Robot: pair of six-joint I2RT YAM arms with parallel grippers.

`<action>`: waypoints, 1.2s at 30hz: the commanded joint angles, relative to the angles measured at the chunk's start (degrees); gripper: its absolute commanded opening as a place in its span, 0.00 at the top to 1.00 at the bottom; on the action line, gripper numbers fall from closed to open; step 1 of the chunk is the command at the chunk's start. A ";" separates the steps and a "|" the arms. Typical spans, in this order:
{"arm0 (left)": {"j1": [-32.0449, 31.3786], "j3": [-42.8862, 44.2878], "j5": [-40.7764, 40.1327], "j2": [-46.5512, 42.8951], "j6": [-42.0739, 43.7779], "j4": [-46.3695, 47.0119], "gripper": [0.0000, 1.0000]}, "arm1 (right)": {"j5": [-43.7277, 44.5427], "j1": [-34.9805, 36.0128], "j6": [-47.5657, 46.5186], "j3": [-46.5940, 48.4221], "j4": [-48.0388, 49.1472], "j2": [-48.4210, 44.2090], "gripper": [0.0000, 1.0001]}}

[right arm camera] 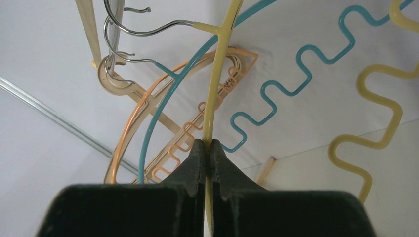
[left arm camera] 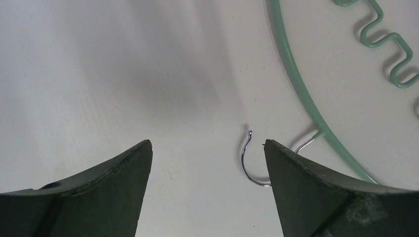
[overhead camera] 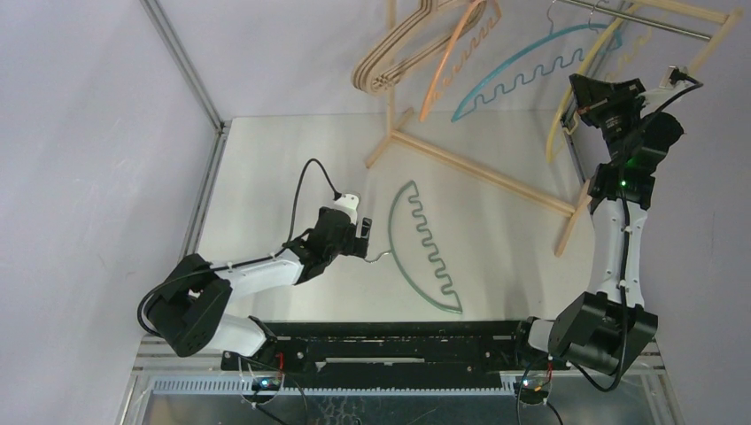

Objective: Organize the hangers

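As right tool (right arm camera: pixel 208 146) pinches yellow hanger (right arm camera: pixel 218 84), arm (overhead camera: pixel 617 241) towers

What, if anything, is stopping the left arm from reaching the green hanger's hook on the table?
Probably nothing. The left gripper is open, and the hook of the green hanger lies between its jaws, on bare table.

Bare tabletop (overhead camera: pixel 266 168) spreads left and far of the teal hanger (overhead camera: pixel 423 243) lying mid-scene. The rack base bars (overhead camera: pixel 483 173) cross the far right. Above them the yellow hanger (right arm camera: pixel 217 89) and other hung hangers (overhead camera: pixel 522 75) crowd the passage.
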 commanded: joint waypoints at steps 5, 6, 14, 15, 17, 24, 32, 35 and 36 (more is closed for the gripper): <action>0.50 1.70 -0.27 -0.67 0.76 1.55 0.12 | 2.00 2.65 -5.05 -1.18 -0.71 2.47 0.93; 0.51 1.69 -0.27 -0.67 0.68 1.47 0.12 | 2.00 3.40 -5.64 -1.18 -1.15 2.69 0.87; 0.52 1.58 -0.36 -1.31 0.63 1.22 0.12 | 8.79 8.15 -10.63 -3.63 -7.46 -2.45 0.44; 0.50 1.60 -0.28 -1.33 0.60 1.20 0.12 | 9.97 8.48 -11.08 -4.11 -8.81 -4.13 0.42; 0.50 1.60 -0.06 -1.43 0.49 1.20 0.12 | 13.38 9.70 -12.80 -5.74 -12.11 -8.13 0.34; 0.50 1.42 1.02 -1.74 0.27 1.32 0.12 | 23.76 16.22 -19.92 -12.30 -23.68 -25.96 0.18; 0.50 1.42 2.18 -1.04 -0.12 1.79 0.12 | 27.54 18.93 -25.30 -13.89 -36.54 -43.48 0.14; 0.50 1.72 2.48 -1.34 -0.48 1.81 0.12 | 22.26 19.45 -25.30 -13.57 -41.44 -45.67 0.14; 0.50 1.77 2.60 -1.53 -0.63 1.67 0.12 | 20.58 19.84 -25.38 -13.61 -44.04 -45.87 0.14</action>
